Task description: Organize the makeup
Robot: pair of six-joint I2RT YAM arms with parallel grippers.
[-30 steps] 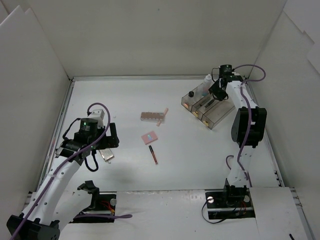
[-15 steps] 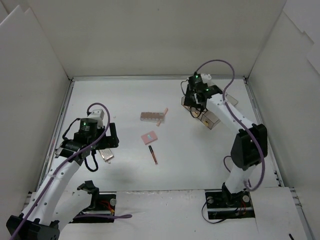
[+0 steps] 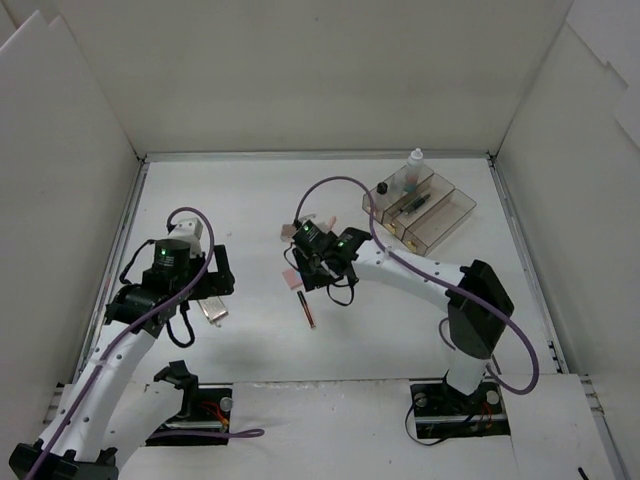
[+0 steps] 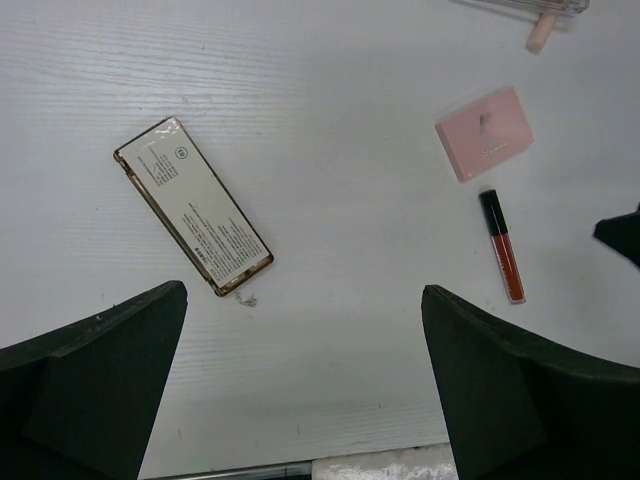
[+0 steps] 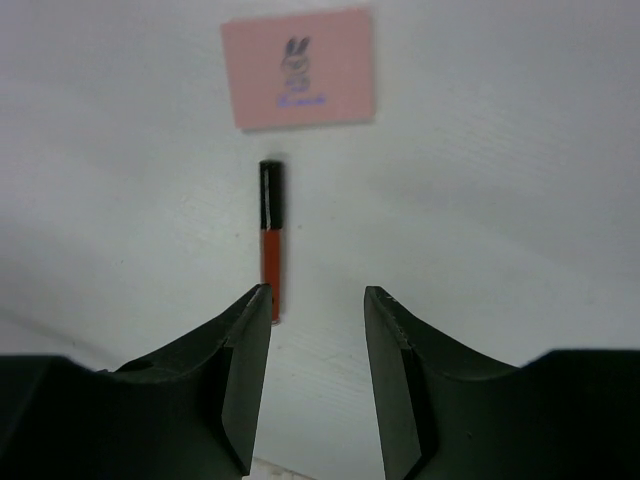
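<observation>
Nearest the bases: left gripper (image 4: 303, 330) spread wide, holding nothing, hovering over the table. Silver rectangular case (image 4: 192, 220) lies flat and diagonal, printed side up. It sits off toward one finger, not centred in the gap.

Further in: red lip-gloss tube (image 5: 270, 240) with black cap, flat on the table. Pink square compact (image 5: 298, 67) lies just beyond its cap end, not touching. Right gripper (image 5: 315, 310) hangs above these two, fingers a narrow gap apart, empty. The tube lines up with one finger, not with the gap.

Beyond: brown eyeshadow palette (image 3: 289, 231), partly hidden by the arm, peach stick (image 4: 540, 32) beside it.

Far right: clear three-compartment tray (image 3: 455, 215) holding a small black-capped bottle (image 3: 382, 188) and a dark item. The other makeup is loose on the table.

Risks: a straight descent would likely land a fingertip on the tube and roll or flick it away. The gap looks too tight for the compact. The flat case offers little edge, so fingers may skid off it.
</observation>
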